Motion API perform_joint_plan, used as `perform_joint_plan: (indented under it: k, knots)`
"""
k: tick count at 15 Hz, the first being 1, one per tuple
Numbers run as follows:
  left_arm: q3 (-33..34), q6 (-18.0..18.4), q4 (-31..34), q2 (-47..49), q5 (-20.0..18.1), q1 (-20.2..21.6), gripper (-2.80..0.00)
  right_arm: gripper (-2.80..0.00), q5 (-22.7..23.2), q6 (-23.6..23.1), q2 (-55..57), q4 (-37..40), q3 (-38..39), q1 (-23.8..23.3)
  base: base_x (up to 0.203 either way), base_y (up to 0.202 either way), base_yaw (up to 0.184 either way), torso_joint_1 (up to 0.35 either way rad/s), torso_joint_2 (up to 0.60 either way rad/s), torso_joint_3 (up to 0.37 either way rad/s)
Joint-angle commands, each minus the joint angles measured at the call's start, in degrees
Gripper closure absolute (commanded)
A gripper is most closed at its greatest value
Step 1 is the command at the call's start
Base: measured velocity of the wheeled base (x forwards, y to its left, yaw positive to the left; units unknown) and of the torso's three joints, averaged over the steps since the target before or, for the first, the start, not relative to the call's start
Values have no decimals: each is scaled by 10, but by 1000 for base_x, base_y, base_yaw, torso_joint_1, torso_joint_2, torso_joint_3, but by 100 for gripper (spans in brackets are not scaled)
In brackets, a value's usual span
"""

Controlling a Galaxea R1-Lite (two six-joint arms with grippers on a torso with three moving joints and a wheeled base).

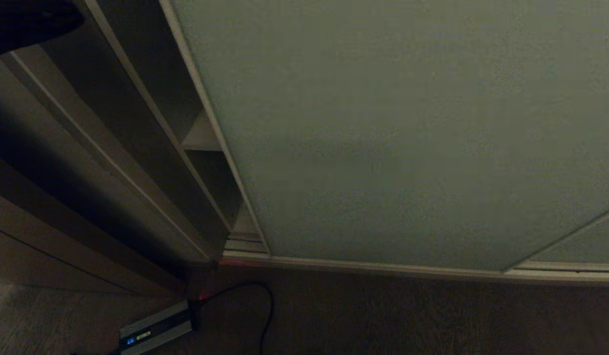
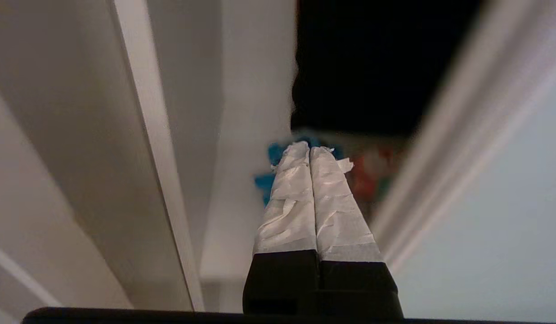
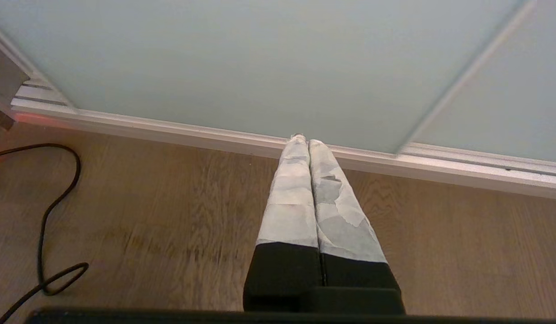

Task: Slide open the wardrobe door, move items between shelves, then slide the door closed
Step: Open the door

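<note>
Sliding wardrobe door [image 1: 408,138]: a large flat pale grey-green panel filling most of the head view, its cream frame strip [image 1: 213,128] running down the panel's left edge and a floor track [image 1: 383,266] along its foot. A narrow gap stands open to the left of that strip, showing slivers of two off-white shelves [image 1: 202,135]. The panel is judged stiff, smooth and fairly heavy, riding on its track; its face offers nothing to pinch, so the exposed frame edge is the likely place to press or hook, pushing sideways along the track (a push on the flat face would probably just slip).

Toys: in the left wrist view, a blue plush toy [image 2: 266,180] and a pink-and-red one [image 2: 372,173] lie on a shelf beneath a dark cushion [image 2: 372,67], both blurred and partly hidden behind the fingers. They are judged light, soft and squashable, easy to take by the body or a limb, with little risk of damage.

Left pincer [image 2: 310,150]: fingers pressed together, holding nothing, pointing into the gap between the door's frame strip and the off-white side panel beside it, towards the toys. Whether it touches the door edge cannot be told. A dark part of the left arm [image 1: 28,22] shows at the head view's upper left corner.

Right pincer [image 3: 303,139]: fingers together, empty, hanging parked low above the wooden floor [image 3: 170,216] in front of the door's foot; a black cable [image 3: 57,202] loops on the floor nearby.
</note>
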Motion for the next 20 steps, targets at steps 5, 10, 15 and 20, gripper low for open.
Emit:
perform_joint_plan:
  k: [5,10,15,20]
  knots:
    - [-68,-26,20,82,8,-44,0,0,0,0,0,1,3,0,0,0,0,0,0,0]
    - [-113,-22,22,167,12,-165,0,0,0,0,0,0,3,0,0,0,0,0,0,0]
    - [-132,-23,16,225,22,-271,0,0,0,0,0,0,3,0,0,0,0,0,0,0]
    - [-214,-16,22,308,23,-326,0,0,0,0,0,0,3,0,0,0,0,0,0,0]
